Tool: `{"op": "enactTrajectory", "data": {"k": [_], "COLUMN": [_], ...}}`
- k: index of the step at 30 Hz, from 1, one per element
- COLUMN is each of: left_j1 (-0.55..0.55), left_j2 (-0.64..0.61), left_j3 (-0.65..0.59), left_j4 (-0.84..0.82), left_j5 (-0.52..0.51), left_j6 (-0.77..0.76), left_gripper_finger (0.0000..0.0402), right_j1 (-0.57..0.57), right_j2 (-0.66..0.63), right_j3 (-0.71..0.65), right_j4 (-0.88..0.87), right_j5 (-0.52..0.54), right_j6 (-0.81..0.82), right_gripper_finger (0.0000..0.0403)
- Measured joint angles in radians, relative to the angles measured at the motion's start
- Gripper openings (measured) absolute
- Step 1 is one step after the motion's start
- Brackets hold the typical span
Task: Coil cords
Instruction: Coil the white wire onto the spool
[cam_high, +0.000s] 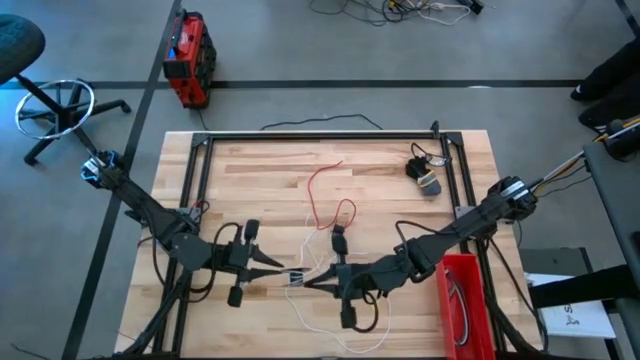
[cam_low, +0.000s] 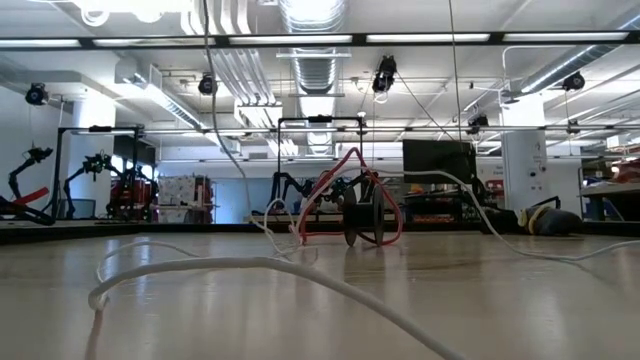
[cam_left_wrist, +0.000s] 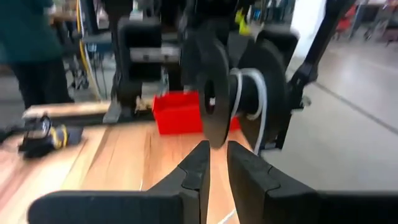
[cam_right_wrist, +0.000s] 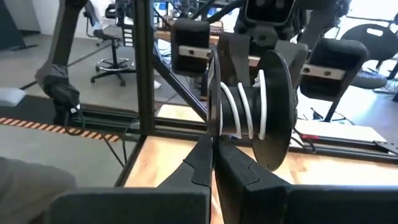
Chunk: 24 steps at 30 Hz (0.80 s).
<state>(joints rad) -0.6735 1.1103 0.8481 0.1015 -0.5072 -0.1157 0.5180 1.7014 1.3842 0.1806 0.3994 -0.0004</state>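
Observation:
A small black spool (cam_high: 298, 278) with a few turns of white cord (cam_right_wrist: 249, 102) hangs between my two grippers near the table's front middle. My left gripper (cam_high: 283, 268) and my right gripper (cam_high: 313, 284) meet at it from opposite sides, each shut on a flange. The rest of the white cord (cam_high: 318, 325) trails slack over the table. The red cord (cam_high: 325, 195) lies in loose loops behind, a second black spool beside it. A bundled black cord (cam_high: 425, 176) rests at the far right. My left gripper pinches the lower rim of one spool flange (cam_left_wrist: 214, 138) between its two fingertips, coming level from the table's left. The spool stands on edge above the fingers, its axis across them. My right gripper pinches the rim of a thin flange (cam_right_wrist: 212, 134) between its two fingertips, coming level from the table's right. The wound white turns sit just beside that flange.
A red bin (cam_high: 462, 300) stands at the table's right front, behind my right arm. A black frame (cam_high: 320, 135) runs round the tabletop. The loose white cord (cam_low: 250, 268) lies across the front of the table in the low view.

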Motion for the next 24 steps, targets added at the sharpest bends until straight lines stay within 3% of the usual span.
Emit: {"op": "enactTrajectory", "data": {"k": [7, 15, 24], "left_j1": [-0.002, 0.003, 0.016], "left_j2": [0.015, 0.118, 0.151], "left_j3": [-0.019, -0.083, -0.076], "left_j4": [0.194, 0.552, 0.596], "left_j5": [0.001, 0.023, -0.03], "left_j6": [0.092, 0.227, 0.254], "left_gripper_finger": [0.0057, 0.0128, 0.0171], "right_j1": [0.058, 0.067, 0.076], "right_j2": [-0.03, -0.032, -0.032], "right_j3": [0.0, 0.0, 0.0], "right_j4": [0.014, 0.041, 0.041], "right_j5": [0.119, 0.151, 0.15], "right_j6": [-0.057, -0.08, -0.083], "right_gripper_finger": [0.0, 0.0, 0.0]}}
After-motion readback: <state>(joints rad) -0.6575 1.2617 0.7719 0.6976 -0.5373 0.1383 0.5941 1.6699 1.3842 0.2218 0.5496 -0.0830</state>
